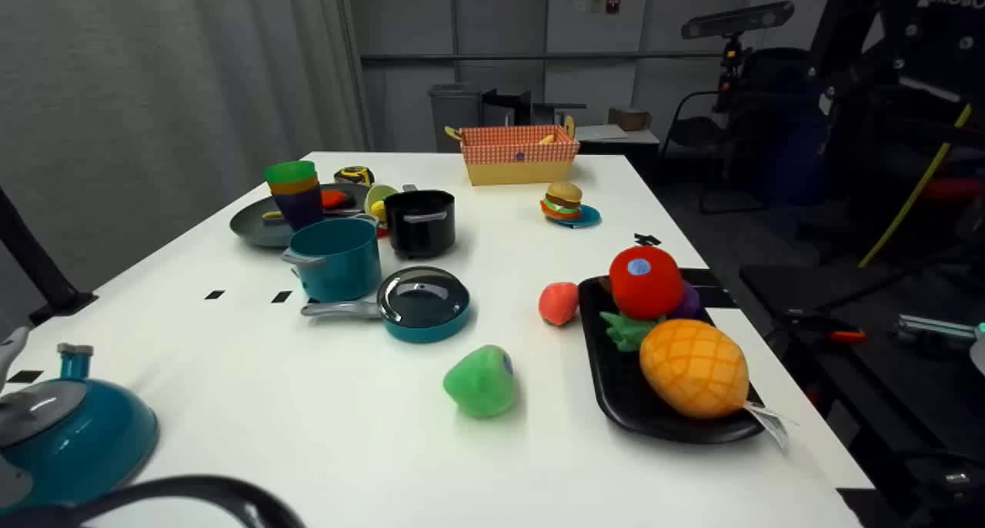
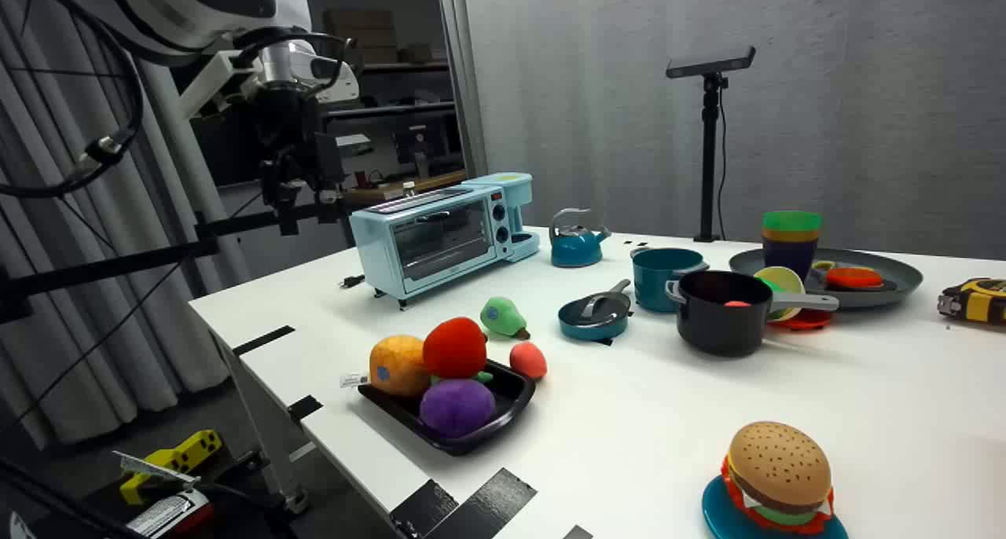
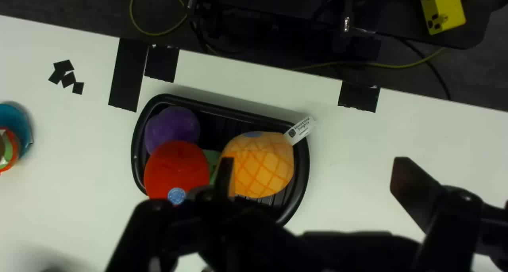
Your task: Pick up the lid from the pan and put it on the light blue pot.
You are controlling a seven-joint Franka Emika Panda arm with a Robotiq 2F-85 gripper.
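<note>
The dark grey round lid [image 1: 423, 295] with a small centre knob lies on the small teal pan [image 1: 428, 332], whose silvery handle points toward the teal pot. The lid [image 2: 605, 308] and pan [image 2: 592, 331] also show in an exterior view. The light blue pot [image 1: 338, 266] stands open and upright beside the pan; it also shows in an exterior view [image 2: 657, 280]. My gripper [image 2: 311, 217] hangs high above the table's edge, well away from the lid. In the wrist view the gripper [image 3: 314, 163] is open with nothing between its fingers; lid, pan and pot are out of that view.
A black tray [image 3: 302, 184] with plush fruit lies below the gripper. A green plush [image 1: 482, 382] and a pink plush [image 1: 559, 303] lie near the pan. A black pot [image 2: 721, 319] stands beside the teal pot. A kettle [image 2: 577, 247] and toaster oven [image 2: 440, 240] stand farther off.
</note>
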